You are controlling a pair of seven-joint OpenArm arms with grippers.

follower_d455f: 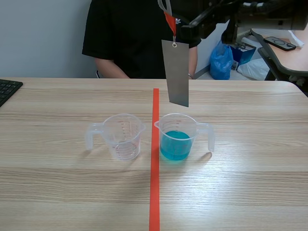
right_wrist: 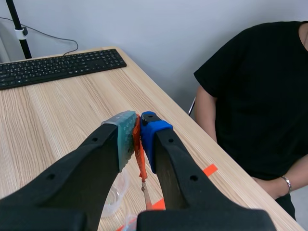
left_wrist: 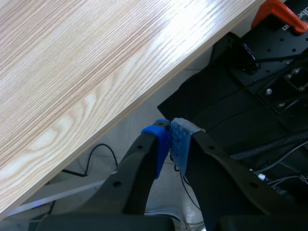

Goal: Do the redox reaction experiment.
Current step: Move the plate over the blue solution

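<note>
Clear jug point(follower_d455f: 122, 137) empty; second jug point(follower_d455f: 175, 139) holds blue liquid. My right hand point(right_wrist: 138, 131) grips the ribbon point(right_wrist: 140, 156), its metal strip point(follower_d455f: 176, 74) showing in scene and right wrist views. Left hand point(left_wrist: 171, 139) closed, empty.

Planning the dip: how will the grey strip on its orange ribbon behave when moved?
The grey strip hangs flat and straight, so likely stiff. Dangling from the orange ribbon pinched in the right end effector, it will probably swing or twist.

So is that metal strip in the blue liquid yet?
Out. The metal strip hangs on an orange ribbon from the right gripper, its lower edge above the cup of blue liquid.
</note>
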